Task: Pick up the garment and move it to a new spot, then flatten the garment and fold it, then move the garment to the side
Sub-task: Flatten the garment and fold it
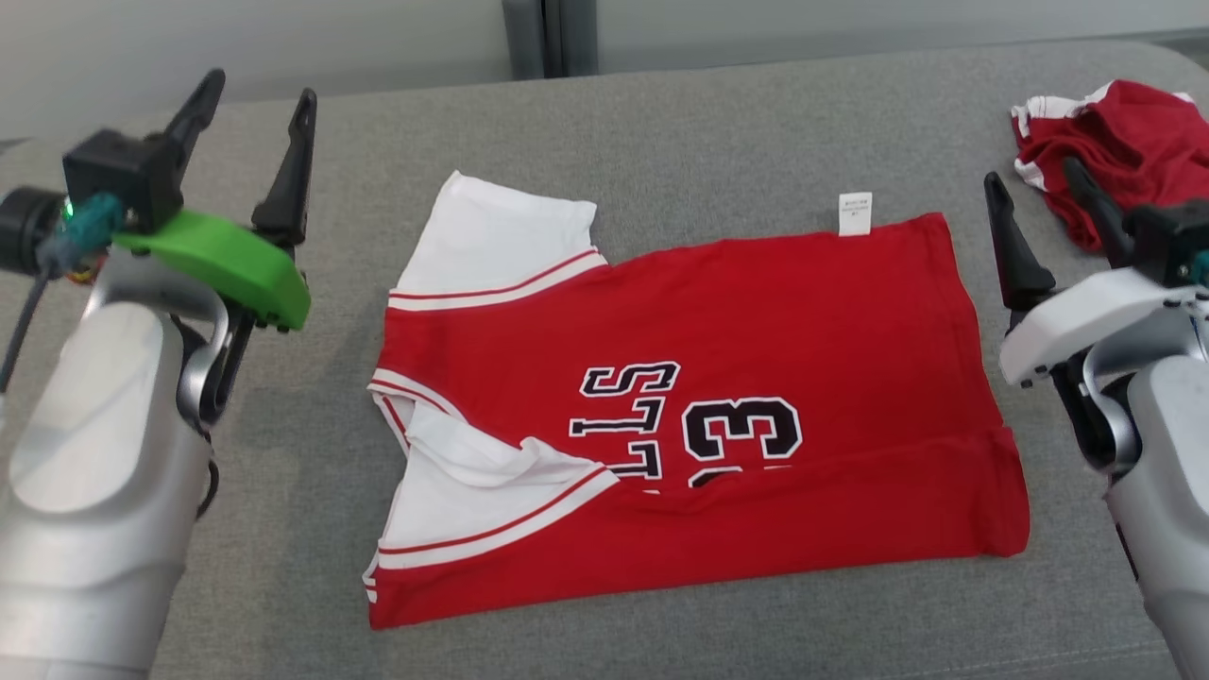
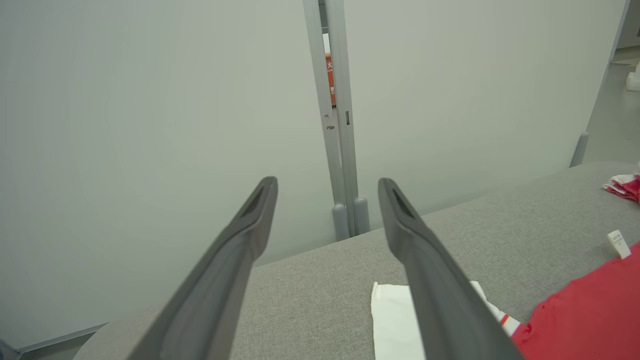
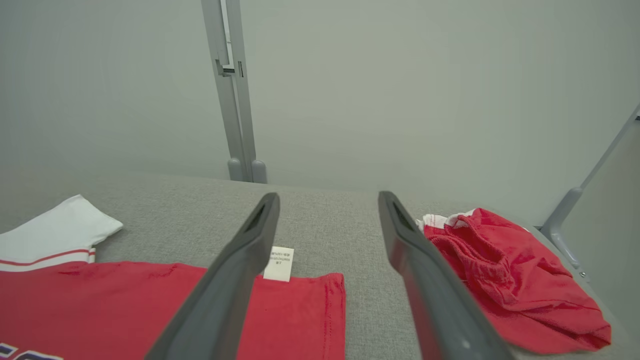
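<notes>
I see the red jersey with white red-striped sleeves and black-and-white print spread flat in the middle of the grey fabric-covered bench. Its sleeves point toward my left and its hem toward my right. A strip of red cloth along the near edge lies folded over the lower part of the print. A small white care label sticks out from the far edge.

The left jaws stand apart and hold nothing, hanging above the bench to the left of the jersey, well clear of it. Their dark fingers rise from a green wrist cover. In the left wrist view the far white sleeve lies just below one finger.

The right jaws are also apart and empty, off the jersey's right edge, on a white wrist cover. In the right wrist view the label sits beside the left finger.

A crumpled red cloth with white trim lies at the far right of the bench, apart from the jersey. Behind the bench are pale wall panels joined by a grey post.
</notes>
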Available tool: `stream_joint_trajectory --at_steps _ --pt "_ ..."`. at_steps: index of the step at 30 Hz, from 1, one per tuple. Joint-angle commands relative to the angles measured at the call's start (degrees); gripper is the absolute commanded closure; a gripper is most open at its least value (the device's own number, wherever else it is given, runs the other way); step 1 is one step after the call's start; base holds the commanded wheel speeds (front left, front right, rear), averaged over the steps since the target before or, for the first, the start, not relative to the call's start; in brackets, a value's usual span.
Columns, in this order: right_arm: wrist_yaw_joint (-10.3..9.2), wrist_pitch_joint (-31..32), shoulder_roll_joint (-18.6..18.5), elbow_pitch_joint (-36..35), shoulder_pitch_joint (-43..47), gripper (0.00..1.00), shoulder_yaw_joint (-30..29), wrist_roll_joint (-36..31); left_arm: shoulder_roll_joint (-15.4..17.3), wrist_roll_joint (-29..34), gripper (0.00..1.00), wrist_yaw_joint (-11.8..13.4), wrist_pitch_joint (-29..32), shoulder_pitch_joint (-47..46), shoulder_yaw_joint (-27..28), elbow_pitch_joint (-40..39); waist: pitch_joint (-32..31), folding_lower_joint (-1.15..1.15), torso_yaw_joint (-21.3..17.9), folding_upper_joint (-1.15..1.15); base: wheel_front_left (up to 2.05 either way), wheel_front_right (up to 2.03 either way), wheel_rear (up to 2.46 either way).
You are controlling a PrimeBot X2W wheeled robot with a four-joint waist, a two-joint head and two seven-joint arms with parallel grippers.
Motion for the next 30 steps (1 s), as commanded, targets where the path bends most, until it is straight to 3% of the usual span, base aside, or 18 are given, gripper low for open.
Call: stream_joint_trajectory --at_steps 1,8,17,24,30 --pt "-0.1 0.92 -0.38 1.51 -2.56 0.0 0.73 0.87 1.07 -1.24 0.0 0.0 1.13 -3.09 -1.67 1.32 6.37 0.0 -2.43 0.0 0.0 0.0 0.0" --pt "-0.1 5.3 -0.76 10.83 -13.15 0.0 6.17 3.31 3.91 -9.47 0.0 0.01 7.34 -14.67 -11.2 8.88 12.99 0.0 -5.05 0.0 0.0 0.0 0.0" --pt "-0.1 6.06 1.77 20.24 -22.6 0.0 13.66 6.68 6.54 -17.99 0.0 0.0 14.8 -22.71 -22.72 16.39 17.96 0.0 -8.25 0.0 0.0 0.0 0.0" --pt "-0.1 3.11 4.79 25.38 -27.95 0.0 19.42 9.55 8.65 -20.28 0.0 0.0 15.54 -26.53 -29.16 22.2 20.6 0.0 -11.1 0.0 0.0 0.0 0.0" --pt "-0.1 1.94 5.22 28.19 -30.09 0.0 23.14 12.0 7.68 -22.22 0.0 0.0 15.59 -27.3 -31.49 26.02 20.91 0.0 -11.36 0.0 0.0 0.0 0.0"
